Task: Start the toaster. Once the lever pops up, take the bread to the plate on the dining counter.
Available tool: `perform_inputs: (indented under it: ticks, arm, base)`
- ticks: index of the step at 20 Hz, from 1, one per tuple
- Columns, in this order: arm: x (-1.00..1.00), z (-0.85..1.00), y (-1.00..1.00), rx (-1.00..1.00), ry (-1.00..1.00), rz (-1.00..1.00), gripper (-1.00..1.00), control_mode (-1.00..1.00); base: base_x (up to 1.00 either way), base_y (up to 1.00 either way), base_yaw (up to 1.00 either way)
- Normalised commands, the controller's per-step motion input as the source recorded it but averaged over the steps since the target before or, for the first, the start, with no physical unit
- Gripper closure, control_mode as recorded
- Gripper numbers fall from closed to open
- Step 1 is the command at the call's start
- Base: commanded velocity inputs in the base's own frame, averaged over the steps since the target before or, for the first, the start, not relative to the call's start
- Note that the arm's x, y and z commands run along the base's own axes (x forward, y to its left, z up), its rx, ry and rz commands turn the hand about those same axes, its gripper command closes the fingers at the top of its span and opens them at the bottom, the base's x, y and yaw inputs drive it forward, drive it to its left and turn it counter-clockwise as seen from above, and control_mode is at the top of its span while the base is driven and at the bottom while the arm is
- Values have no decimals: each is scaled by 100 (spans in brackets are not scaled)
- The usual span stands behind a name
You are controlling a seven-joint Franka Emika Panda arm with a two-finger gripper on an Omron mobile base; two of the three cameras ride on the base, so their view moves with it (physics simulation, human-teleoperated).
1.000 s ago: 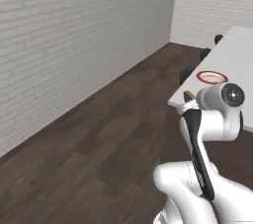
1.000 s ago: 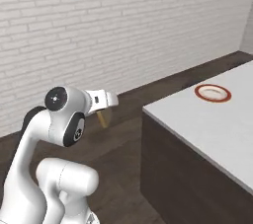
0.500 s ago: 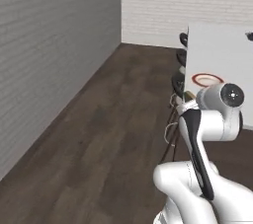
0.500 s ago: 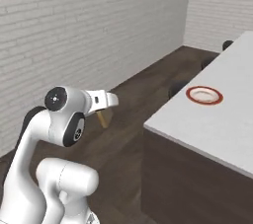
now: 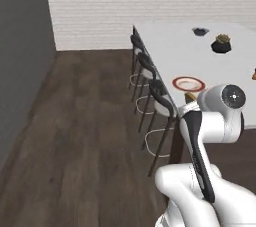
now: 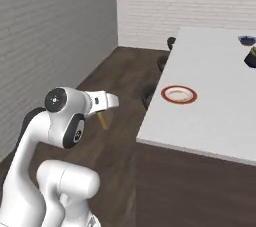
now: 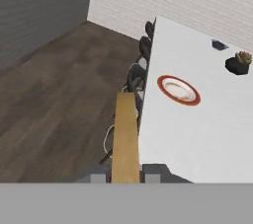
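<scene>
My gripper [image 7: 125, 172] is shut on the bread [image 7: 125, 134], a tan slice seen edge-on between the two dark fingertips. From the right base camera the bread [image 6: 103, 120] hangs below the white hand, over the dark floor, left of the dining counter [image 6: 215, 121]. The plate [image 7: 179, 90], red-rimmed with a pale centre, lies on the dining counter [image 7: 197, 129] near its stool-side edge, ahead and to the right of the bread. It also shows as the plate [image 5: 188, 83] and the plate [image 6: 179, 94]. The toaster is out of view.
Dark bar stools [image 5: 160, 93] stand along the counter's left edge, between the bread and the plate. Farther back on the counter sit a small dark bowl [image 5: 200, 31] and a potted plant [image 5: 221, 44]. A white brick wall closes the far end. Open wood floor lies to the left.
The whole picture has shifted as the base moved: the counter, stools and plate have swung round. The bread stays in the shut gripper.
</scene>
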Motion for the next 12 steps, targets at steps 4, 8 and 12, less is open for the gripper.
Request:
perform_inputs:
  ticks: [4, 8, 12]
  arm:
    - [0, 0, 0, 0, 0, 0, 100, 100]
    - [0, 0, 0, 0, 0, 0, 100, 100]
    - [0, 0, 0, 0, 0, 0, 100, 100]
  base:
    - [66, 62, -65]
    - [61, 67, -67]
    - [54, 73, -70]
